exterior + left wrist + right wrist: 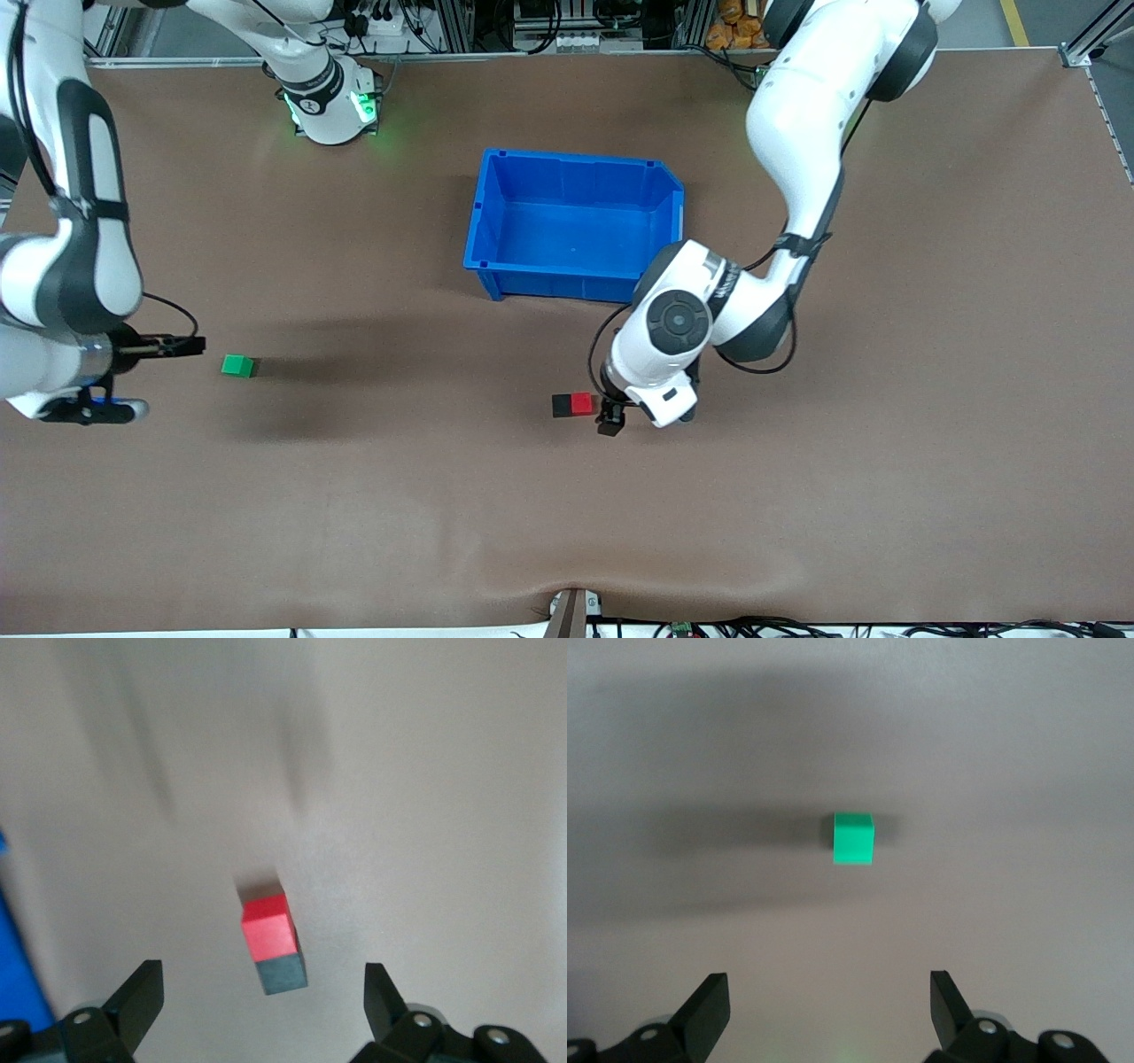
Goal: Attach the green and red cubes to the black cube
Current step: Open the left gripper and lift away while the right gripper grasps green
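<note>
A: What does the front view add?
B: The blue bin (574, 223) mid-table, and the green cube (238, 365) lying near the right arm's end.
A: And the wrist views?
B: Both end effectors spread wide, holding nothing: left end effector (264, 1003) just beside the touching red cube (267, 927) and black cube (282, 974), right end effector (830, 1003) near the green cube.

On my front feed the flat matte worktop (567, 514) reads a plain dull brown, unpatterned. The open rectangular plastic bin (496, 217) is saturated blue all over. I see a small solid bright green cube (238, 365), one even shade, and a small bright red cube (582, 404) touching a small matte black cube (562, 406); on my left wrist feed the black one looks dark grey. Both arms are glossy white with black joints. The left tool (610, 420) and the right tool (186, 345) are black.
</note>
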Robot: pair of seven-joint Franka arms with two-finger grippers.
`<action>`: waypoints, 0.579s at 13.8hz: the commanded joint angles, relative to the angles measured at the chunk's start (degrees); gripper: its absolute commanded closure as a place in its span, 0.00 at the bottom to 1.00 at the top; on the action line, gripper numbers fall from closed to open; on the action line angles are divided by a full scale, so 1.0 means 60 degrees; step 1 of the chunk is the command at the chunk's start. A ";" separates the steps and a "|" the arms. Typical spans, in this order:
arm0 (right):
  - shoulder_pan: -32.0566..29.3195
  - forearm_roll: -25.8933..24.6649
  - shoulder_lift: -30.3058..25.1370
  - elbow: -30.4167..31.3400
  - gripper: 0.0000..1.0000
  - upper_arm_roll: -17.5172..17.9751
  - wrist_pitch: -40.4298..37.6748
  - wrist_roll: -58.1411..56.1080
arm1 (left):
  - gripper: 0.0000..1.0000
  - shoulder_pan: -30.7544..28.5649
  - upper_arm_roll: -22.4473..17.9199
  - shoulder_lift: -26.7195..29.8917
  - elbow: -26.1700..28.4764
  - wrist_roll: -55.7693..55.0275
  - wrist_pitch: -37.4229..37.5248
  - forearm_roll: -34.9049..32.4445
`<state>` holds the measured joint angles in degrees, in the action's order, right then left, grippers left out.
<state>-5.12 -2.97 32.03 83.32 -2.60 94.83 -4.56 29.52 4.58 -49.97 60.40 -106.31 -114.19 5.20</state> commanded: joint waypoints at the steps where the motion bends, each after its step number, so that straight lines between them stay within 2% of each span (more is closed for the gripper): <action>1: -0.0523 0.0156 0.0797 0.0029 0.00 0.0141 0.0775 0.0100 | 0.00 -0.0509 -0.0016 0.0914 0.0260 0.1918 0.1477 -0.0179; 4: -0.0466 0.0333 0.1458 0.0233 0.00 0.0141 0.1961 0.0129 | 0.00 -0.0993 -0.0031 0.1544 0.0275 0.3724 0.2623 -0.1201; 6: -0.0436 0.0625 0.1605 0.0307 0.00 0.0141 0.2066 0.0218 | 0.00 -0.1489 -0.0031 0.2115 0.0289 0.5126 0.3239 -0.1438; 8: -0.0509 0.0641 0.1664 0.0846 0.02 0.0155 0.2751 0.0188 | 0.00 -0.1989 0.0013 0.2759 0.0289 0.6782 0.3897 -0.1424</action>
<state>-7.42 -0.12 42.71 85.38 -2.26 108.36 -4.02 19.87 4.16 -38.28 60.37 -73.16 -94.43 -2.06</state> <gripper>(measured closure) 0.000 0.000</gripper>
